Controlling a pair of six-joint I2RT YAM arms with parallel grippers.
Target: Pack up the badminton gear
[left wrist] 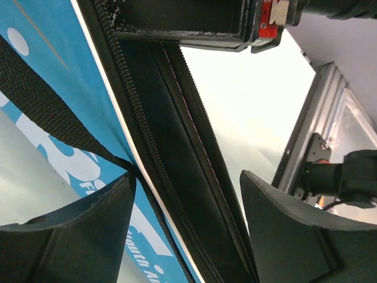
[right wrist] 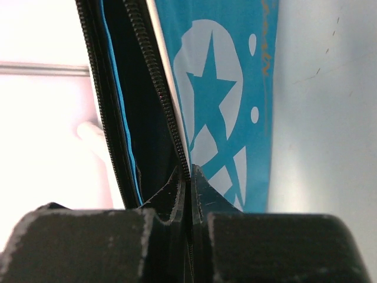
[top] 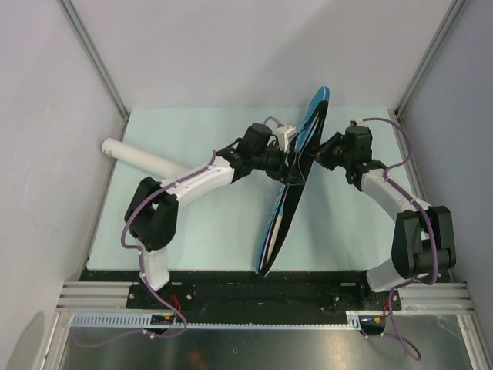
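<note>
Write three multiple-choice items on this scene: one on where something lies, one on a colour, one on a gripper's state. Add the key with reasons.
1. Where does the white cardboard tube lie on the pale green table?
A. far left side
B. near right corner
C. centre

2. What colour is the woven strap on the long blue racket bag?
A. red
B. black
C. white

3. How is the right gripper?
A. wide open
B. shut on the bag's zipper edge
C. shut on the tube

Key:
1 A, the top view shows it by the table's left edge.
2 B, the left wrist view shows it black across the blue panel.
3 B, the fingertips meet on the zipper in the right wrist view.
</note>
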